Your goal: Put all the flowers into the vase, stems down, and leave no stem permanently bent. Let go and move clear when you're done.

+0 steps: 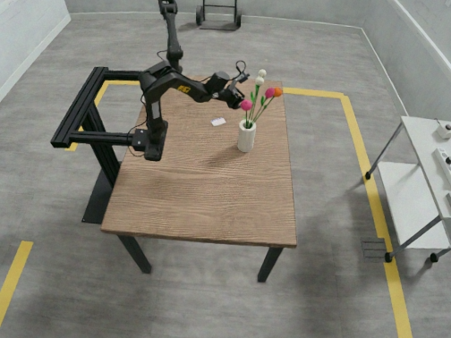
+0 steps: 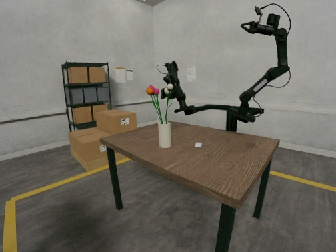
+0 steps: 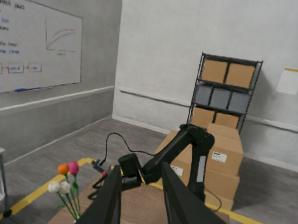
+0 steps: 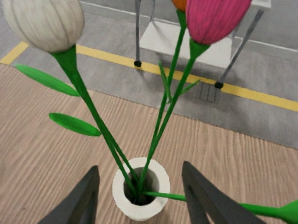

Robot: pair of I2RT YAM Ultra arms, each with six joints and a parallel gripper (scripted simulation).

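The white vase (image 1: 246, 138) (image 2: 165, 137) (image 4: 119, 192) stands upright with several flower stems in its mouth. Two white flowers, an orange flower (image 1: 277, 92) (image 2: 149, 91) (image 3: 63, 169) and a pink flower (image 1: 269, 93) (image 3: 74, 167) (image 4: 215, 17) lean outward above it. Another pink flower (image 1: 246, 105) (image 3: 104, 173) stands beside the right gripper; its stem passes behind one finger in the right wrist view. My right gripper (image 4: 141, 169) is open and empty, above and beside the vase. My left gripper (image 2: 243, 27) is partly open and empty, raised high, well away from the flowers.
A small white card (image 1: 218, 122) (image 2: 199, 145) lies on the wooden table (image 1: 201, 192) (image 2: 213, 167) near the vase. The right arm reaches over the table's back part. Cardboard boxes (image 2: 117, 120) and a white side table (image 1: 412, 197) stand off the table.
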